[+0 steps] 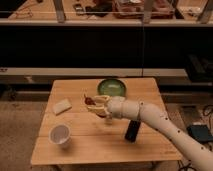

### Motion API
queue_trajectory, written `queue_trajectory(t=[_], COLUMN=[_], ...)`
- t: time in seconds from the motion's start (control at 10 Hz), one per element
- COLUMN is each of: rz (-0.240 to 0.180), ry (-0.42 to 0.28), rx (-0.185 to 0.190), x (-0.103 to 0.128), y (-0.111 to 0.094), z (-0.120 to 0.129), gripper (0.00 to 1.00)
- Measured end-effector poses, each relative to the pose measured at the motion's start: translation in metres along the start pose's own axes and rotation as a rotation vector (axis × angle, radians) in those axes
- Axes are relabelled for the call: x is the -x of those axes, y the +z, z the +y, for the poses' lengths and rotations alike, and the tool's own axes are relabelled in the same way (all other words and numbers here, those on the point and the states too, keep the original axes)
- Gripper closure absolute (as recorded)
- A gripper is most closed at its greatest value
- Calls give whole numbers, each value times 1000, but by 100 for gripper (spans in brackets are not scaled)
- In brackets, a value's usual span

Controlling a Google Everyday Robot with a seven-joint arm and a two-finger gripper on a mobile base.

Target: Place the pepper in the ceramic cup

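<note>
The white ceramic cup point(60, 134) stands upright near the front left of the wooden table point(100, 145). My gripper point(93, 104) hovers above the middle of the table, up and to the right of the cup, well apart from it. A small dark red pepper point(89, 100) sits between its fingers. My white arm point(165, 127) reaches in from the lower right.
A green bowl point(112, 88) sits at the back of the table, just behind the gripper. A pale flat sponge-like block point(62, 106) lies at the left. A black flat slab point(132, 131) lies under my arm. A dark shelf unit stands behind the table.
</note>
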Motion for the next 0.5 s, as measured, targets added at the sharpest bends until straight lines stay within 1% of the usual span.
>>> queue_trajectory(t=[0.1, 0.2, 0.3, 0.5], rz=[-22, -40, -47, -57], ry=[-28, -81, -112, -167], rx=[25, 72, 95, 151], x=[12, 28, 37, 55], y=[0, 6, 9, 25], z=[8, 24, 32, 48], gripper=[100, 100, 100, 100])
